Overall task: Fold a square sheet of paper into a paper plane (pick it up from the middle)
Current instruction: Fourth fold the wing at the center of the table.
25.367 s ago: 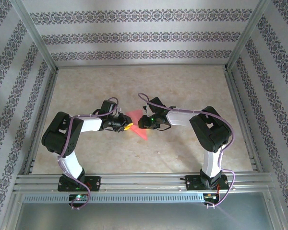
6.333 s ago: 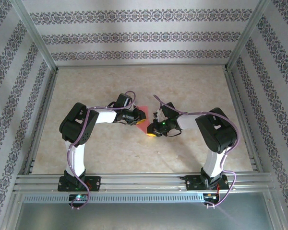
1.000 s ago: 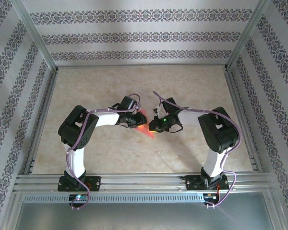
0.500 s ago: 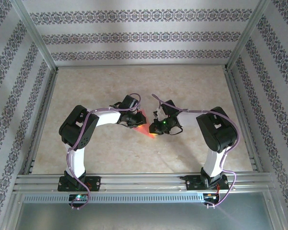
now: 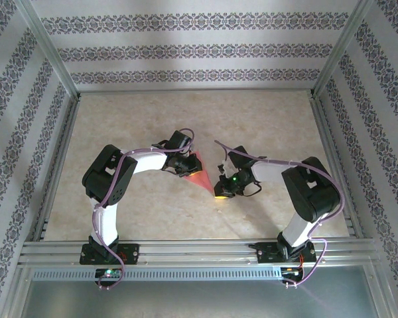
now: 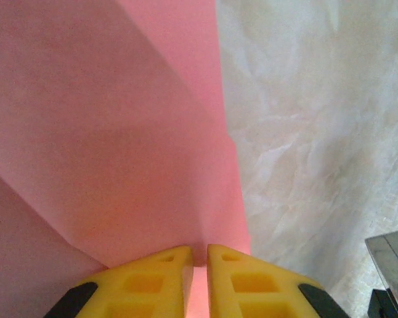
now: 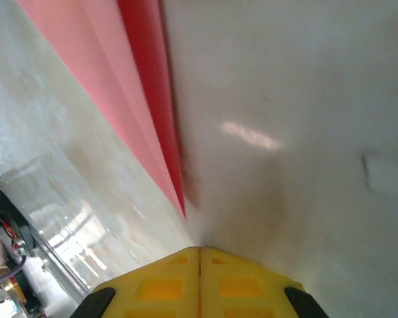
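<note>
Wrist views reveal layered folds in the paper plane (image 6: 119,132); overhead, a wedge.

Pink-red paper plane (image 5: 198,174), yellow left gripper (image 6: 198,278), yellow right gripper (image 7: 199,278), mottled beige table (image 5: 126,119), floral-striped walls (image 5: 186,52)

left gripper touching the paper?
Touching: left wrist view shows the left gripper nearly shut, the pink folded paper running into the slit between its fingertips.

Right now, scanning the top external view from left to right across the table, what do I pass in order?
left arm → left gripper, pressing down on the paper → pink-red paper → right gripper, shut just beyond the paper's tip → right arm
</note>
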Controlling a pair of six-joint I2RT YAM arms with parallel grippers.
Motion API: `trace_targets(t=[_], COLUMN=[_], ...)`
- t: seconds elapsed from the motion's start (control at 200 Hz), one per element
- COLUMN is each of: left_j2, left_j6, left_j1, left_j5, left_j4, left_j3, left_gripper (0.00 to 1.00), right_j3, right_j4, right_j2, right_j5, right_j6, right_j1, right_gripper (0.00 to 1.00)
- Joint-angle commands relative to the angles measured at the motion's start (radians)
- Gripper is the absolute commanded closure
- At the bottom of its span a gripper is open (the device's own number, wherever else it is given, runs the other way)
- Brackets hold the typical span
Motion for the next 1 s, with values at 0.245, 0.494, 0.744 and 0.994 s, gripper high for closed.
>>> trace_targets(t=[0.245,0.494,0.744,0.994], left_j2=[0.065,0.054,0.004,-0.087], left_j6=[-0.005,0.002,0.035,0.022], left_j1=[0.012,0.012,0.012,-0.015], left_j5=[-0.061,-0.049,-0.022,0.023], left_j4=[-0.071,-0.071,-0.057,0.018], left_j3=[-0.03,-0.025,0.004,-0.043], left_gripper=[0.84,0.84,0.83,0.84], right_j3=[0.146,0.191,0.181,0.173], right_j4=[0.099,0.127,0.078,0.054], right_j2=[0.018,0.132,0.186,0.206], right_j5=[0.09,0.096,0.139,0.171], right_j6=[0.047,0.063,0.045,0.05], right_j1=[0.032,0.038,0.039,0.036], right_gripper=[0.93,0.93,0.93,0.95])
